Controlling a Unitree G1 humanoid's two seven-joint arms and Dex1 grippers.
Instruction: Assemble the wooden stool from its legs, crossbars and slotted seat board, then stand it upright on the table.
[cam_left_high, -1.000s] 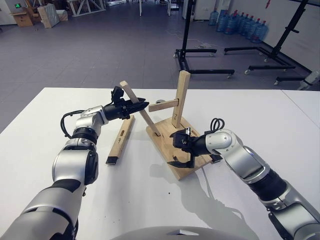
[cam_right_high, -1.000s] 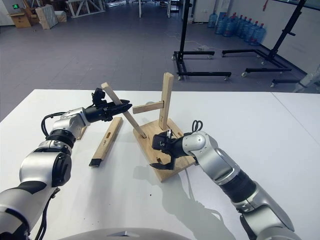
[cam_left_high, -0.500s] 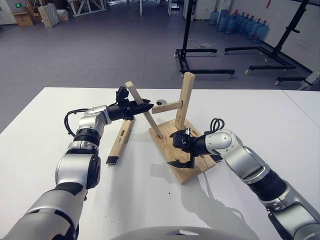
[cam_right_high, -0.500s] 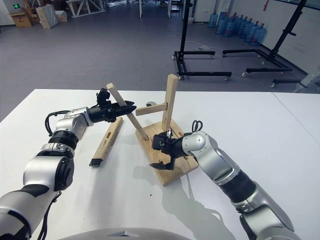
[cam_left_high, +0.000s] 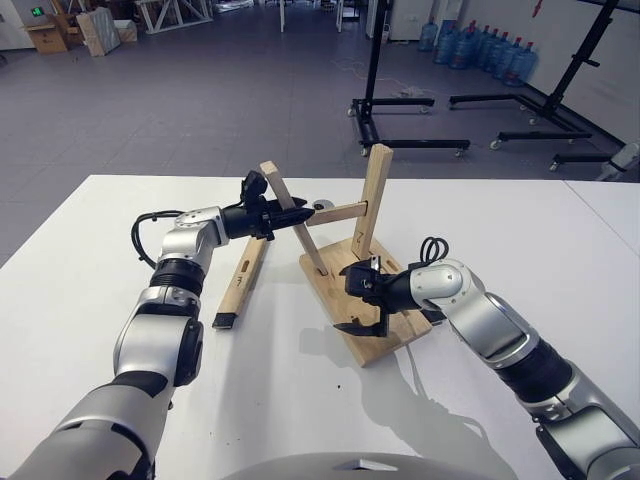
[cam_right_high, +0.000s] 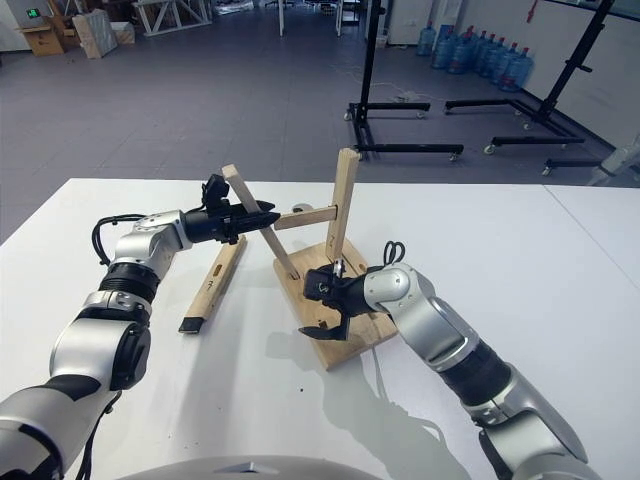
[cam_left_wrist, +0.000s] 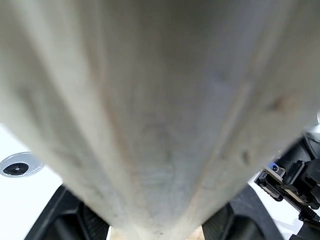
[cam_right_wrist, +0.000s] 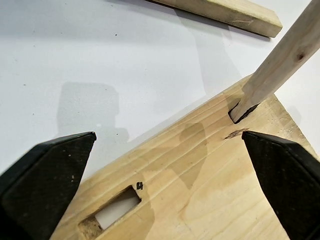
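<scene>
Stool's about half built on the white table (cam_left_high: 90, 250). The slotted seat board (cam_left_high: 378, 343) lies flat. An upright leg (cam_left_high: 371, 195) is socketed at its 12 o'clock edge, with a crossbar (cam_left_high: 340, 210) sticking out of it toward 9. The left gripper (cam_left_high: 292, 212) is clamped on a tilted leg (cam_left_high: 308, 245) high up the stick, and that leg's foot sits in the slot at about 10 o'clock. The right gripper (cam_left_high: 358, 298) has its jaws spread wide over the board's 8 o'clock edge, gripping nothing. A loose leg (cam_left_high: 243, 280) lies at 9 o'clock of the board.

Handling guess: light, rigid softwood, a bit slick. I'd hold the leg mid-length on its flat faces and pin the board, since it'll skate.
</scene>
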